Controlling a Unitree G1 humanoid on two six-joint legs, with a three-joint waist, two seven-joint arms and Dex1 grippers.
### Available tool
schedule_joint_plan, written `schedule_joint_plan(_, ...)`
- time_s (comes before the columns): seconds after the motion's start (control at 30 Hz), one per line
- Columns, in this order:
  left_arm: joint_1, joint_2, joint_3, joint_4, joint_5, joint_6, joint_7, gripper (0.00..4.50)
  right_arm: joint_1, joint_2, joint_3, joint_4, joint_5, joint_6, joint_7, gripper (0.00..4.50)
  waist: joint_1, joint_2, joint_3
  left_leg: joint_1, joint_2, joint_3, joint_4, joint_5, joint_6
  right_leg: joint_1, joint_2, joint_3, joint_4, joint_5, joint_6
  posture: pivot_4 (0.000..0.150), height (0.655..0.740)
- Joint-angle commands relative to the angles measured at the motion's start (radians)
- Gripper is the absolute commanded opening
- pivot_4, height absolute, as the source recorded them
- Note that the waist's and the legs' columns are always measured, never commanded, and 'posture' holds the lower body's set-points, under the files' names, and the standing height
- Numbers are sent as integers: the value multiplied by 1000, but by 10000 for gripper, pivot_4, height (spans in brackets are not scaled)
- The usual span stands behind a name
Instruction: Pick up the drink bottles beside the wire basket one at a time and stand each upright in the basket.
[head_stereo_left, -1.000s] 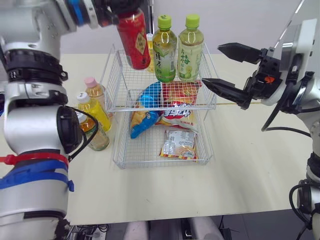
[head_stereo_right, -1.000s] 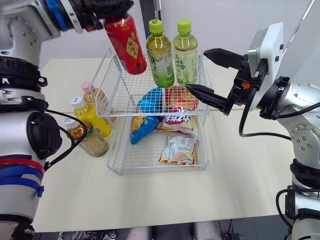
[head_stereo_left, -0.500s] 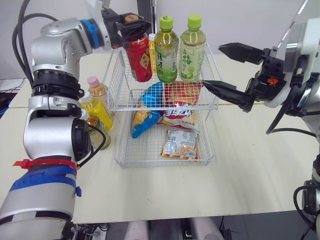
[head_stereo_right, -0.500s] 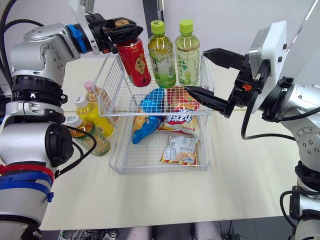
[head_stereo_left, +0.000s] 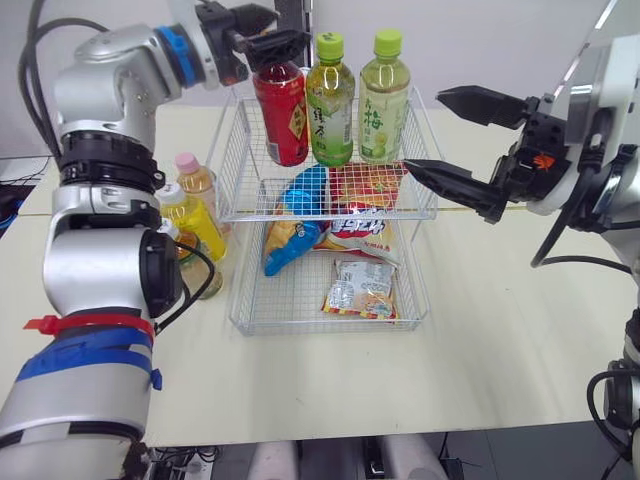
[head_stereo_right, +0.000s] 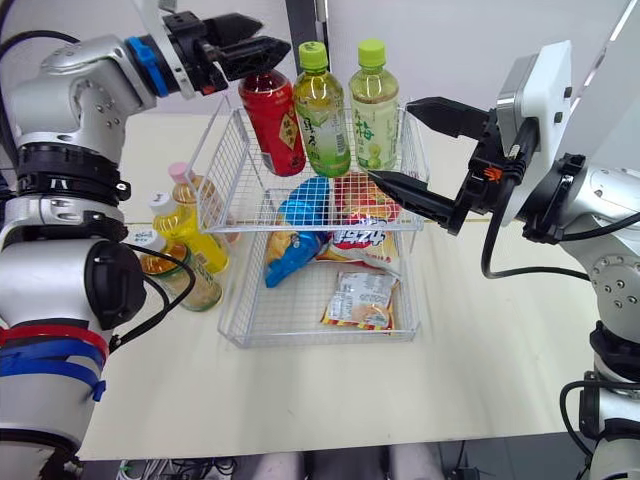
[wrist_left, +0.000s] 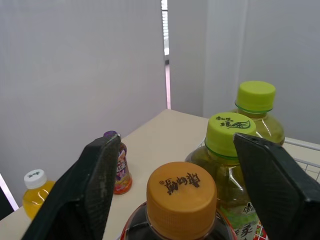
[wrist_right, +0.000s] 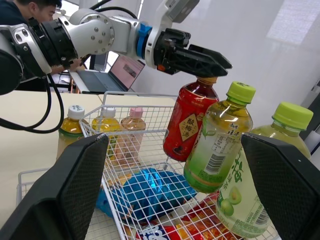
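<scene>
Left of wire basket (head_stereo_left: 235, 160), count 3 drink bottles (head_stereo_left: 195, 222) bunched on table (head_stereo_left: 480, 330), w/in easy reach for next picks. See left gripper (head_stereo_left: 280, 27) spread wide abv orange cap (wrist_left: 181, 187), no contact. Read red bottle (head_stereo_left: 283, 115) as placed: upright in upper tier, just beside 2 green bottles (head_stereo_left: 331, 105). Find right gripper (head_stereo_left: 425, 128) agape off basket's right side, holding nothing, prob. parked clear.
</scene>
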Motion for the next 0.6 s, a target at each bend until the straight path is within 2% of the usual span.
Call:
schedule_joint_plan(0.03, 62, 52, 68, -196, -66, 89, 38, 44881, -31, 1, -9, 8, 13, -22, 23, 45000, -3, 1, -1, 0, 0, 0, 0, 0, 0, 0, 0, 0, 0, 0, 0, 1500, 7400)
schedule_joint_plan(0.3, 493, 203, 351, -705, -245, 360, 195, 44881, -96, 41, 75, 131, 17, -40, 183, 45000, -12, 2, -1, 2, 1, -1, 0, 0, 0, 1, 0, 0, 2, 0, 0, 1500, 7400)
schedule_joint_plan(0.37, 643, 226, 430, -832, -281, 422, 225, 44881, -115, 56, 103, 165, 1, -55, 231, 45000, -10, 2, -1, 2, 1, 0, 0, 0, 0, 1, 0, 1, 1, 0, 0, 1500, 7400)
schedule_joint_plan(0.43, 899, 243, 572, -1024, -316, 506, 210, 44881, -152, 86, 147, 221, -20, -79, 291, 45000, -11, 2, -1, 2, 2, -1, 0, 0, 0, 2, 0, 0, 0, 0, 0, 1500, 7400)
schedule_joint_plan(0.5, 1109, 243, 679, -1165, -322, 542, 210, 44881, -178, 103, 176, 265, -18, -77, 351, 45000, -14, 2, -1, 3, 1, 1, 0, 0, 0, 2, -2, 2, 0, 0, -1, 1500, 7400)
schedule_joint_plan(0.6, 1285, 174, 847, -1332, -418, 628, 259, 44881, -198, 124, 214, 315, -29, -95, 443, 45000, 7, -1, -2, 3, 1, -2, 1, 0, 0, 3, -2, -2, 1, 0, -1, 1500, 7400)
